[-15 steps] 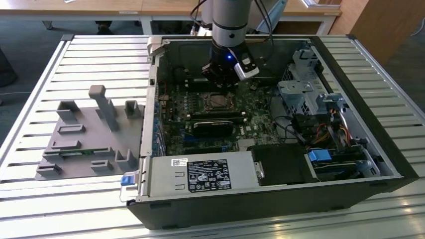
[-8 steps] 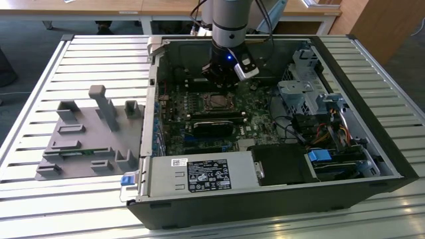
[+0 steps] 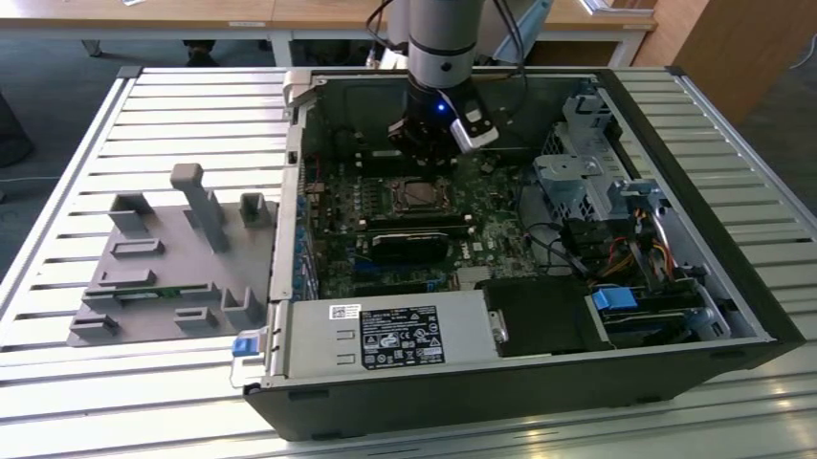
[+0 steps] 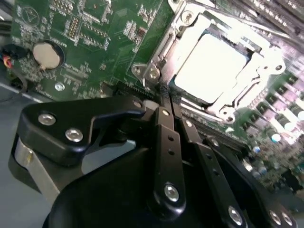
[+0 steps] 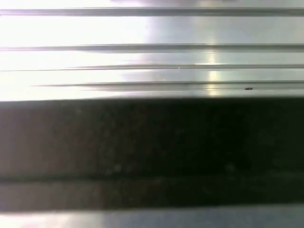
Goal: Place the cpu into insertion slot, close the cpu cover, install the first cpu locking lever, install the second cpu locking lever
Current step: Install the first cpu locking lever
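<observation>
cpu [image 4: 213,66]: pale silver square, seated flat in the insertion slot [image 4: 167,53]; bright glare on its face in the second wrist view.
cpu cover [image 4: 266,59]: silvery frame lying down around the chip, its window showing the chip face.
insertion slot, exterior view [image 3: 418,194]: small dark square on the motherboard, just below the gripper in that picture.
gripper [image 4: 166,97]: black, fingers nearly closed with a narrow gap between them, tips at the edge of the socket frame near a corner screw. In the exterior view [image 3: 430,153] it hangs inside the case right over the socket area, blue light on the wrist.
motherboard [image 4: 95,42]: green, coin battery [image 4: 46,54] well to the side of the socket.
computer case [image 3: 715,287]: black tower lying on its side, open; white-labelled grey box [image 3: 383,337] at the near edge, drive bays and coloured cables on the exterior view's right.
grey fixture [image 3: 166,258]: plastic block with posts and pockets, on the exterior view's left, beside the case.
table [image 3: 77,382]: ribbed pale metal slats, shiny; the first wrist view shows the same slats [image 5: 152,47] above a dark band.
room: wooden desks [image 3: 179,14] behind, dark floor.
</observation>
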Robot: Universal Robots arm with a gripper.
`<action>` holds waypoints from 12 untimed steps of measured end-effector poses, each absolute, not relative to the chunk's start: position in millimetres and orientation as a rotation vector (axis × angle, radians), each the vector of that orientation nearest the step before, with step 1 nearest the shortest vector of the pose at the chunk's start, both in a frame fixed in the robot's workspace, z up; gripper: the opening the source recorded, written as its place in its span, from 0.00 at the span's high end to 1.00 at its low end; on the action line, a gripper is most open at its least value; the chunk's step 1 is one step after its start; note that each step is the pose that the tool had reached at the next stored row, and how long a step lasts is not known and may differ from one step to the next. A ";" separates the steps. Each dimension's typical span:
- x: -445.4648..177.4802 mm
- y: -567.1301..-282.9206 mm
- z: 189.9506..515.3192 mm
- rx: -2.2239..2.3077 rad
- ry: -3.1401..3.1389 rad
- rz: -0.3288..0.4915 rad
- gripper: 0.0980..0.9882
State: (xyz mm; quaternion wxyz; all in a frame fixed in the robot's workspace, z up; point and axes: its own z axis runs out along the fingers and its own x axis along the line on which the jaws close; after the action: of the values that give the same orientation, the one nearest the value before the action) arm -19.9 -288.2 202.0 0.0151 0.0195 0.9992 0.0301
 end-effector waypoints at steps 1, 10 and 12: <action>-19.9 -288.2 204.0 0.061 3.109 0.094 0.94; -19.9 -289.2 210.5 0.061 3.109 0.093 0.94; -19.9 -289.7 210.5 0.061 3.109 0.093 0.94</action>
State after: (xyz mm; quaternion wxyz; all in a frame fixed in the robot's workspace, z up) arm -19.9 -289.7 210.5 0.0151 0.0195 0.9992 0.0300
